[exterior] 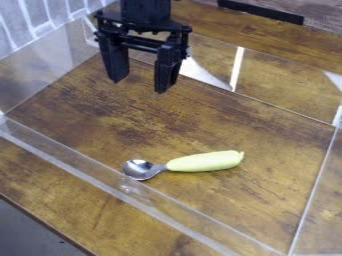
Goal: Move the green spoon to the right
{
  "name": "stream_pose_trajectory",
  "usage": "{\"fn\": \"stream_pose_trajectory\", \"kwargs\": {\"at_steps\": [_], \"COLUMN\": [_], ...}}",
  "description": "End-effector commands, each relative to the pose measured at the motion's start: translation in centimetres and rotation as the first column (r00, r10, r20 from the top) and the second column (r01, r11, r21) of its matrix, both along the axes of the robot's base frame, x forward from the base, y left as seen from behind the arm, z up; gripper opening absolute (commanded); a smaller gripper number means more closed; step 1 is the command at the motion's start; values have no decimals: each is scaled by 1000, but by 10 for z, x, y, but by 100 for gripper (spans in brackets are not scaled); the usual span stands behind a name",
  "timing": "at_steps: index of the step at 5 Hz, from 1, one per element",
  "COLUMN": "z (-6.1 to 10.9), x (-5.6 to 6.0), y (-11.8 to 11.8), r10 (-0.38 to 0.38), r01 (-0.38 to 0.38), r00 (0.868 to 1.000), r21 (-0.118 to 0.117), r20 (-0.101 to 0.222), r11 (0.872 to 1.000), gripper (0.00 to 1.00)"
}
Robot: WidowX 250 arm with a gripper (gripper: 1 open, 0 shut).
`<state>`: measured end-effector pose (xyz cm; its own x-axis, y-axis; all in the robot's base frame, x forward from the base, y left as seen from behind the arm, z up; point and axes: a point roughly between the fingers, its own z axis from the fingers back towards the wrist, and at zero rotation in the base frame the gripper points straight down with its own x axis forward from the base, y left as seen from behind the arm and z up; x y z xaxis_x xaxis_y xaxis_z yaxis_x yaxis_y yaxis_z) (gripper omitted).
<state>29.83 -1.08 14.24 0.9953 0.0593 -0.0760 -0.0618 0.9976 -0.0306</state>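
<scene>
Gripper [142,82] first: it's a black thing, hanging above the wooden table [214,120] with its two fingers pointing down and spread apart, a plain gap between them. Nothing sits in that gap, so it's released, holding nothing. Taking the green spoon [185,165] as my landmark, the gripper is up beyond it, toward the back of the table, and well apart from it.

Now, the spoon itself. Its handle is thick and rounded, a pale yellow-green, plump along the middle and narrowing to a little nub at the far end. The bowl is round, shiny silver metal, catching bright light, with a short metal neck running into the handle. It lies flat on the brown wood, slightly aslant, bowl toward the left of the view and handle toward the right.

A clear, see-through barrier [114,190] runs along the near side of the spoon, close by the bowl. More clear panel [287,80] stands beyond the handle, toward the back. As for the gripper, neither finger touches the spoon; it's lying out in front of them, on the nearer part of the wood.
</scene>
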Motion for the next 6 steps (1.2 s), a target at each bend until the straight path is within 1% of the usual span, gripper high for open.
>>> {"fn": "stream_pose_trajectory", "kwargs": {"at_steps": [1, 2, 3, 4, 5, 6], "z": [14, 11, 5, -3, -9, -19], "x": [-8, -10, -7, -8, -6, -6], "y": [7, 20, 29, 36, 33, 30], "r10": [10, 29, 38, 47, 40, 36], "r01": [-10, -30, -38, -48, -40, -37], "r00": [998, 996, 996, 995, 996, 998], "r21": [2, 5, 1, 5, 11, 17], "r20": [64, 79, 85, 83, 77, 55], "r11": [1000, 1000, 999, 999, 999, 999], "gripper": [100, 100, 100, 100, 100, 100]}}
